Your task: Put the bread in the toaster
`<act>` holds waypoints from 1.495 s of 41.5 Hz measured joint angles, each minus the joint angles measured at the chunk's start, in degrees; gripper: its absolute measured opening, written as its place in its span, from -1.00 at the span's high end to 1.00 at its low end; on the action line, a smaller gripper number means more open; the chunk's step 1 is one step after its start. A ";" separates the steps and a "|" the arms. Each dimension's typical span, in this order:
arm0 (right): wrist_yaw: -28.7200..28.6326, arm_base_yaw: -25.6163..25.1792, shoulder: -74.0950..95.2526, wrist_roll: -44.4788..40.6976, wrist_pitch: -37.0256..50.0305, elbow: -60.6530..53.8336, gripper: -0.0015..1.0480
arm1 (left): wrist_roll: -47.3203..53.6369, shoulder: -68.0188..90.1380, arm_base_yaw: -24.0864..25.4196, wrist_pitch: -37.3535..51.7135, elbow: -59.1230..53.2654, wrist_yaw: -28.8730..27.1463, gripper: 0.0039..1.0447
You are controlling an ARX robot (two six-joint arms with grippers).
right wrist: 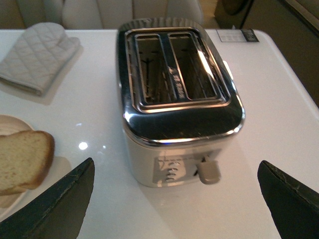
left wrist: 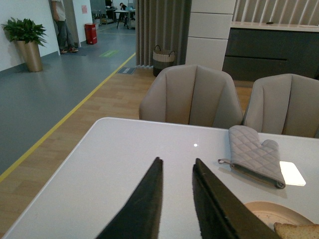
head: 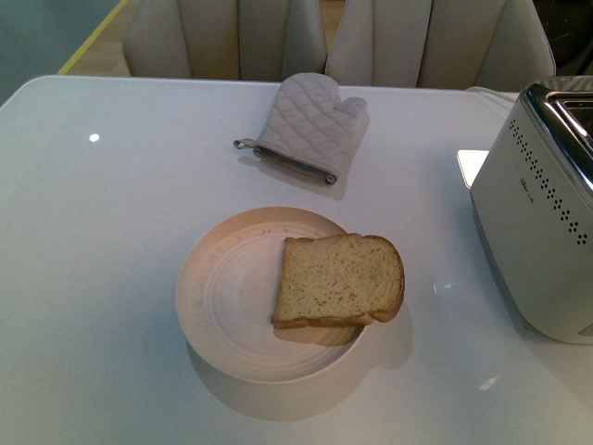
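**Bread on the plate**

We found the square tan bread slice (head: 338, 280) lying on the round pale plate (head: 222, 297), apart from the boxy white chrome-topped toaster (head: 533, 204) on the white counter (head: 111, 232). The left end effector (left wrist: 177, 164) stood narrowly parted, empty; the right end effector (right wrist: 174, 160) gaped wide, empty.

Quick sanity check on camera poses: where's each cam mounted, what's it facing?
Front: on the robot's body, looking down at the table; bread on plate, oven mitt, toaster at right; no arm shows.
Left wrist: on the left arm, facing across the table toward chairs; left hand shows, fingers slightly apart.
Right wrist: on the right arm, looking down into the toaster's slots; right hand shows, fingers wide apart.
Shared: all three show oven mitt, bread and plate; front and right wrist share the toaster.
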 joint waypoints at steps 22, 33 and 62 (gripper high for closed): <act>-15.91 9.66 61.59 14.14 31.87 18.18 -0.83 | 0.13 0.00 0.00 0.00 0.00 0.00 -0.87; -23.56 7.28 80.02 21.07 37.86 23.61 -0.83 | 0.13 0.00 0.00 0.00 0.00 0.00 -0.87; -31.41 7.32 108.10 36.74 43.21 38.77 -0.83 | 0.13 0.00 0.00 0.00 0.00 0.00 -0.87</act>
